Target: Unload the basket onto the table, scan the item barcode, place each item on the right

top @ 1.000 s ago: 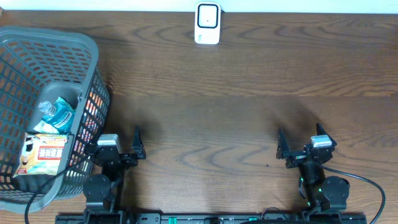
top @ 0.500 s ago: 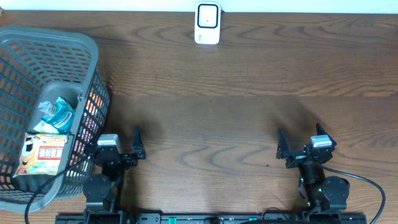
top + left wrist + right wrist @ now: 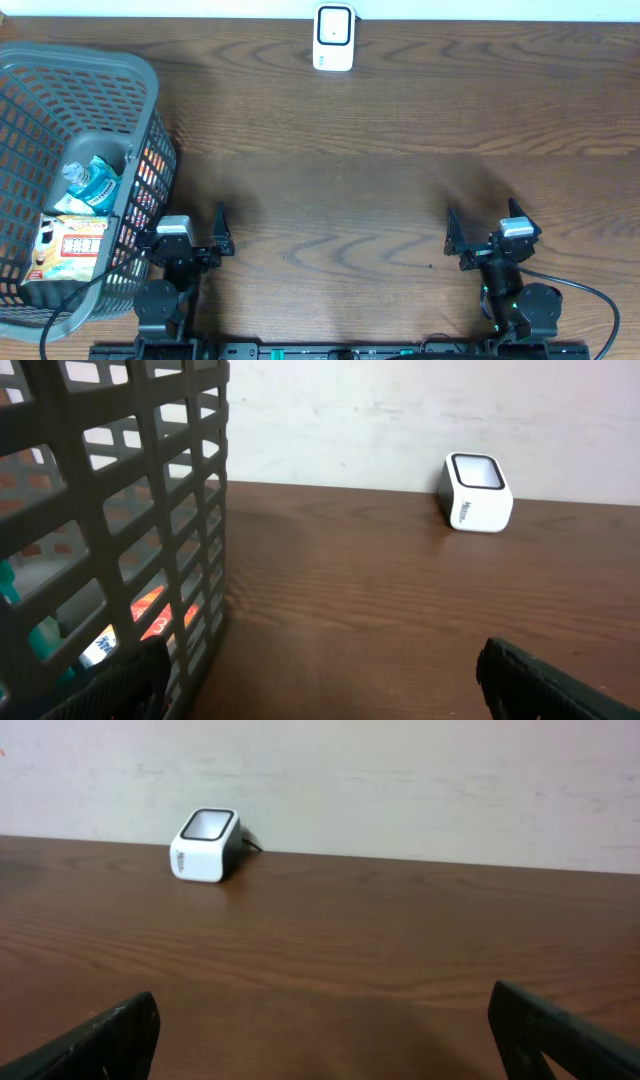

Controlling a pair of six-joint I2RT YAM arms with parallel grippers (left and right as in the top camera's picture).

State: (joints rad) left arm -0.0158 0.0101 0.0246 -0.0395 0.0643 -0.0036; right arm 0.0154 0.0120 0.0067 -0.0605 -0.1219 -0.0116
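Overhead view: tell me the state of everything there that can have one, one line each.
Left pincer, open, empty.
Right pincer, open, empty.
Basket, upright, holding items.
Scanner, standing upright, nothing held before it.
Blue bottle, lying in the basket.
Snack packet, lying in the basket, printed face up.

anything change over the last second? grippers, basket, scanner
No visible change. The left gripper and right gripper stay open and empty, neither touching anything. The basket, the bottle and packet inside it, and the scanner all sit where they were.
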